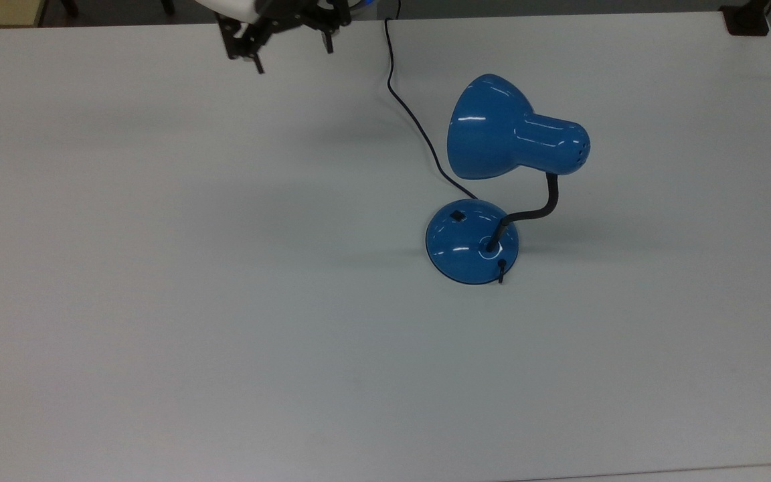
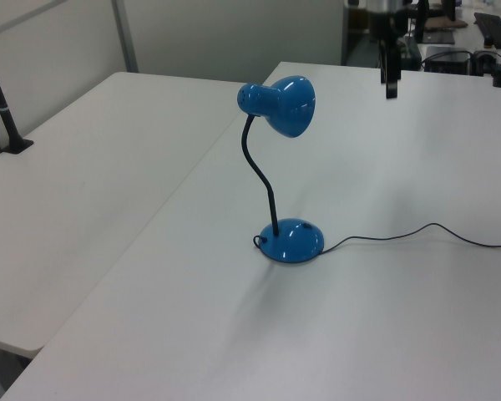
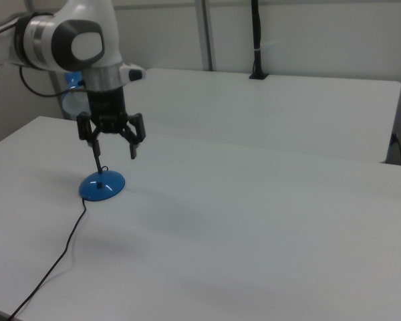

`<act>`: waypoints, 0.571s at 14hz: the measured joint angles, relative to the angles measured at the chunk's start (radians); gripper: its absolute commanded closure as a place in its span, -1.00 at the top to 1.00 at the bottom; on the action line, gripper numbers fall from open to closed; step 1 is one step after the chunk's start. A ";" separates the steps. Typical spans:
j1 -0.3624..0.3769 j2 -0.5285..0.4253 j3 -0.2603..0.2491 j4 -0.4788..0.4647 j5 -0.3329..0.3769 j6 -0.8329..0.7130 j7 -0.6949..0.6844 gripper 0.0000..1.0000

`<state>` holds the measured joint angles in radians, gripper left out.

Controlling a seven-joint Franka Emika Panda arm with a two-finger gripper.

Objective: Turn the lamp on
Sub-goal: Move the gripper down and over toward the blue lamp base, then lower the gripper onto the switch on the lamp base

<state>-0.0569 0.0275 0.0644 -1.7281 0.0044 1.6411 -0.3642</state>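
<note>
Top view: one lamp (image 1: 486, 201); one gripper (image 1: 290, 50), two fingers (image 1: 258, 61) spread, empty.

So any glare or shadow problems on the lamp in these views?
Top view: small white highlights streak the lamp shade and base, the switch stays readable, and a soft shadow falls on the table. Left view: one highlight on the base. Right view: the gripper overlaps the lamp.
</note>
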 measured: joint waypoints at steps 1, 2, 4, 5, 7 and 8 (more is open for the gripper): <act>0.011 0.008 0.006 -0.010 0.000 0.000 0.006 -0.38; 0.021 0.018 0.011 -0.015 0.006 0.001 0.021 -0.60; 0.049 0.049 0.014 -0.017 0.030 0.017 0.092 -0.85; 0.066 0.065 0.015 -0.018 0.035 0.043 0.144 -0.94; 0.098 0.098 0.016 -0.027 0.040 0.122 0.226 -1.00; 0.112 0.114 0.016 -0.039 0.041 0.174 0.252 -1.00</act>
<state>0.0555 0.1411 0.0806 -1.7669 0.0455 1.8149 -0.1123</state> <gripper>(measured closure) 0.753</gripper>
